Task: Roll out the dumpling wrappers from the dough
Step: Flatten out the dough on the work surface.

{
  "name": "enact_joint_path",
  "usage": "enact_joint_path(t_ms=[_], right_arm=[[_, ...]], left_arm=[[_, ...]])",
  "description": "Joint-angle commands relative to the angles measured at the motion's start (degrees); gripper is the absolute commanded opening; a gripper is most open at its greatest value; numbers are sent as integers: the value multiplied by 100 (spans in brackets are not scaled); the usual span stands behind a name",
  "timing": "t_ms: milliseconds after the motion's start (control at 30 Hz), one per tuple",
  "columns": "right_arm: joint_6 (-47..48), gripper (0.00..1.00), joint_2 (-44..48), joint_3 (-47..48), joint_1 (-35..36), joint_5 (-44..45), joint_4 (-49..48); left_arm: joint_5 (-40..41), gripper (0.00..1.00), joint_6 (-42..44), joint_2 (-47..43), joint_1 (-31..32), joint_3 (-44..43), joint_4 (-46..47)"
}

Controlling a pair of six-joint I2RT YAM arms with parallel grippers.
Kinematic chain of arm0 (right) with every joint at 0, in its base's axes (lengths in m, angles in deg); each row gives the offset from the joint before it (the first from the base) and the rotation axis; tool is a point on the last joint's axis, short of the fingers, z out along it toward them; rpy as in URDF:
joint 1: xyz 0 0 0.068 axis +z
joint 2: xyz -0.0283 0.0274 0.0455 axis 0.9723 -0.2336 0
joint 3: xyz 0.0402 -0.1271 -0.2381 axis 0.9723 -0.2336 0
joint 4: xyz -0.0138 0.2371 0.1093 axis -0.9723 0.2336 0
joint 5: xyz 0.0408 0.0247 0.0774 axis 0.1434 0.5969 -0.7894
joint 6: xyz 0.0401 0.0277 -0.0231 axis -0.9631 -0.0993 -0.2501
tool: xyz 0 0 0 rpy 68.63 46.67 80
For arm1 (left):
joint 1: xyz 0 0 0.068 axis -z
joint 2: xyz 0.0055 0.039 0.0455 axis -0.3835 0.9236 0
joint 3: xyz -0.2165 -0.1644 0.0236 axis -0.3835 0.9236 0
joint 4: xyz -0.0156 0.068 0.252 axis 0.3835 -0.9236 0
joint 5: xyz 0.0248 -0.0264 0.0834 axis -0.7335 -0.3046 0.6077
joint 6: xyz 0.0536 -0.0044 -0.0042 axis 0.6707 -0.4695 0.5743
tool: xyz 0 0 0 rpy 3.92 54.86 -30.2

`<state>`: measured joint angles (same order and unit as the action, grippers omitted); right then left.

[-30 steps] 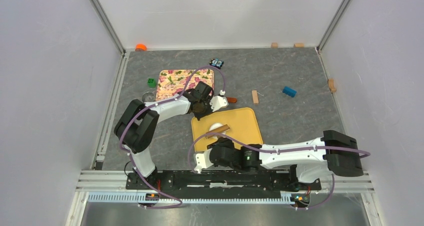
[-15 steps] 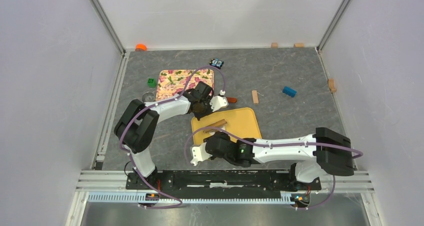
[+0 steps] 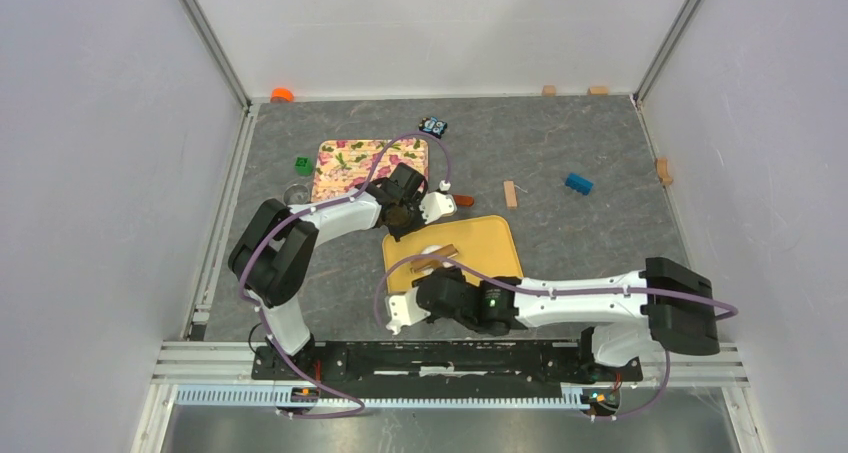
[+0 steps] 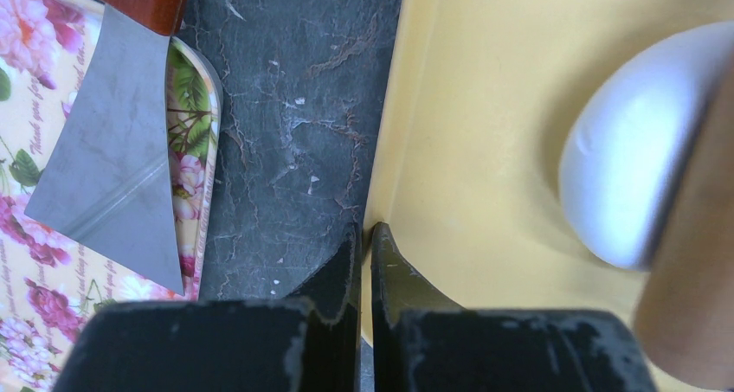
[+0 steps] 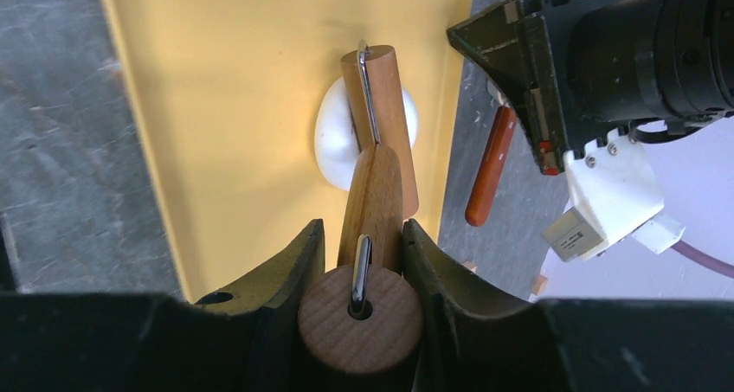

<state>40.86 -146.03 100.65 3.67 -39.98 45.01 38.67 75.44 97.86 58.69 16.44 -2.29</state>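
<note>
Bright, even overhead light, soft shadows. In the left wrist view the dough [image 4: 632, 150] and rolling pin [image 4: 697, 271] are blurred.

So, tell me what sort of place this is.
Probably a robot lab cell staged as a kitchen. Plain pale walls enclose a grey tabletop, a rolling pin lies across dough on a yellow cutting board, and a blue block sits nearby.
</note>
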Motion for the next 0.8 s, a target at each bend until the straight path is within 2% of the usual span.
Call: enact_joint_path(t_ms=[0,200,533,767], right_arm=[[48,0,-805,-265,-531,-1284,1166],[99,0,-1172,38,-626,-1540,1263],[-740,0,-323,-201,-79,-1658,2189],[-131,0,-805,-164,-356,-1356,1471]], left_arm=[[97,2,186,633,7,372,-53],[97,2,176,632,8,364,-53],[106,2,178,636,7,358,-53],[124,2,171,675,7,329,-84]])
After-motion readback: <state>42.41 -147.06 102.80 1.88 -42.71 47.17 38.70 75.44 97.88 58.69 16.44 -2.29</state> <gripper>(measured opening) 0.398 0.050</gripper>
